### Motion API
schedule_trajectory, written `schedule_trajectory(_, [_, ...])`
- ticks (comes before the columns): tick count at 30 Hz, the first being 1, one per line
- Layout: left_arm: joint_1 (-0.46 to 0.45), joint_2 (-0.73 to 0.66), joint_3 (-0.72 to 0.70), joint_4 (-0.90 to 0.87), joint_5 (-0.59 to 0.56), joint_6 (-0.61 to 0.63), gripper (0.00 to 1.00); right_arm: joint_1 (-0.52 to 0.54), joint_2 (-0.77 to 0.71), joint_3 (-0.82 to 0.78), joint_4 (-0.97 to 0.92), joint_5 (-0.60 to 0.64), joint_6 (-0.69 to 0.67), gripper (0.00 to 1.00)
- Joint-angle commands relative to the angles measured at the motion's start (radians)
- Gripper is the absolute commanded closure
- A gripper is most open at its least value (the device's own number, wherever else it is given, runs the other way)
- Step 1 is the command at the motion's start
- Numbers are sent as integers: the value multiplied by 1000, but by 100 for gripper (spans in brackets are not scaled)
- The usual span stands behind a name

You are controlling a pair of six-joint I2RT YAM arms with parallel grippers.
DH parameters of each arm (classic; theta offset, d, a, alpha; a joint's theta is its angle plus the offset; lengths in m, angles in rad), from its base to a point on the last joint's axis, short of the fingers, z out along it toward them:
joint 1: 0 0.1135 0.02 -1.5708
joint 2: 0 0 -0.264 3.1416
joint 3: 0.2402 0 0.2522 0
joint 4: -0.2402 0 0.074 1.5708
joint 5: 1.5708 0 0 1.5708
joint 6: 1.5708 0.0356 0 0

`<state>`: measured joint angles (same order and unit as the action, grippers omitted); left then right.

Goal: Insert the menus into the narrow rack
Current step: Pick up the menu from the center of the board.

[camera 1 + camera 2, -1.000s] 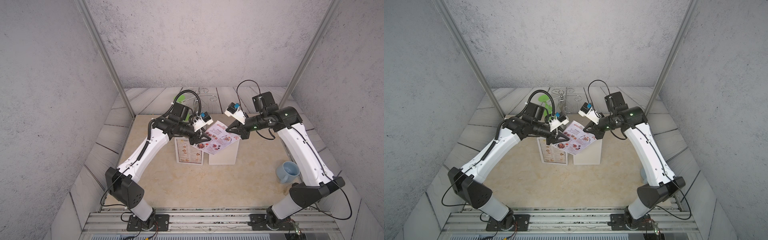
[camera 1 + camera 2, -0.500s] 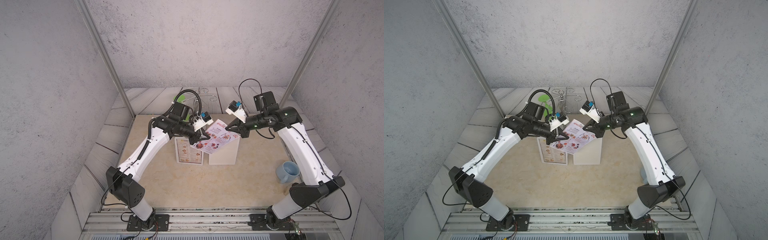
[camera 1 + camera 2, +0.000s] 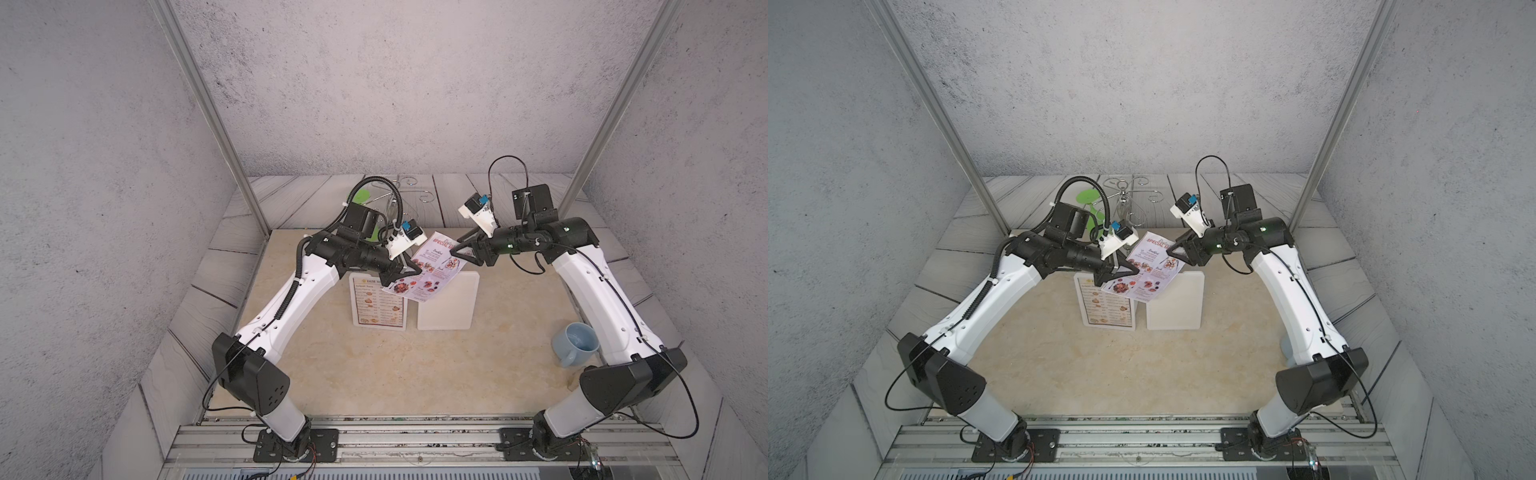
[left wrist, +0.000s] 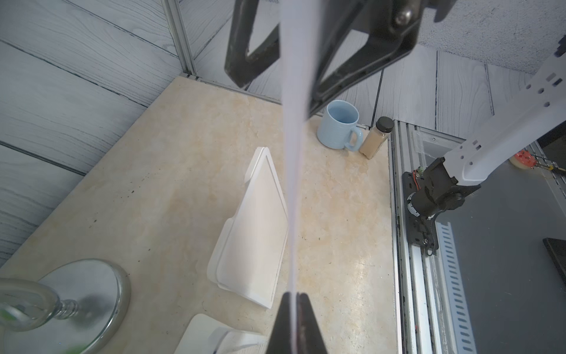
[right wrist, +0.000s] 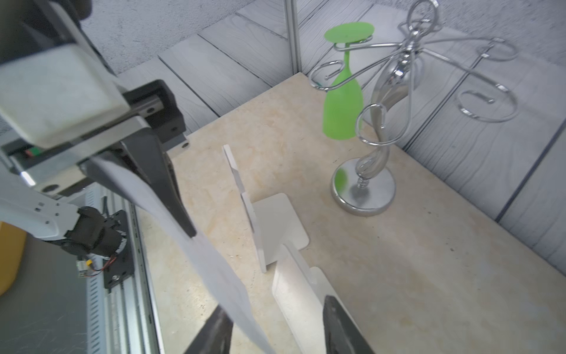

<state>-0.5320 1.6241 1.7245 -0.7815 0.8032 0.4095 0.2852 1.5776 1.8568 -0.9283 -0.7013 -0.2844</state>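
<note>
left gripper (image 3: 411,272) pinched SPECIAL MENU (image 3: 432,272) edge | right gripper (image 3: 457,254) parted, apparently clear | sheet light, floppy: hold edges

Lilac menu (image 3: 1148,270), red capitals at its 12 o'clock end: "SPECIAL M…", rest of the word hidden in both top views. Script lines around the title too small to read. White menu (image 3: 378,305), at 7 o'clock from the lilac menu: header "DIM S…", remainder covered. Item lines and prices illegible.
</note>
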Motion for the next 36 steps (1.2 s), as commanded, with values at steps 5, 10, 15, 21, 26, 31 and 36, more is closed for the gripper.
schedule_trajectory(5, [7, 4, 81, 8, -5, -28, 100, -158, -67, 4, 192, -61, 238, 24])
schedule_trajectory(10, [8, 37, 199, -46, -30, -67, 100, -201, -67, 19, 188, -66, 322, 17])
schedule_trajectory(15, [8, 11, 149, 75, -51, -119, 100, -202, -172, -203, 370, -87, 331, 17])
schedule_trajectory(21, [13, -12, 96, 183, -94, -165, 100, -207, -236, -383, 489, -127, 283, 16])
schedule_trajectory(26, [48, 23, 153, 214, -70, -254, 100, -210, -237, -422, 474, -98, 258, 17])
schedule_trajectory(31, [69, 78, 211, 215, 5, -289, 100, -210, -234, -470, 539, -138, 256, 17])
schedule_trajectory(36, [84, 140, 274, 190, 93, -287, 100, -212, -192, -454, 605, -213, 279, 17])
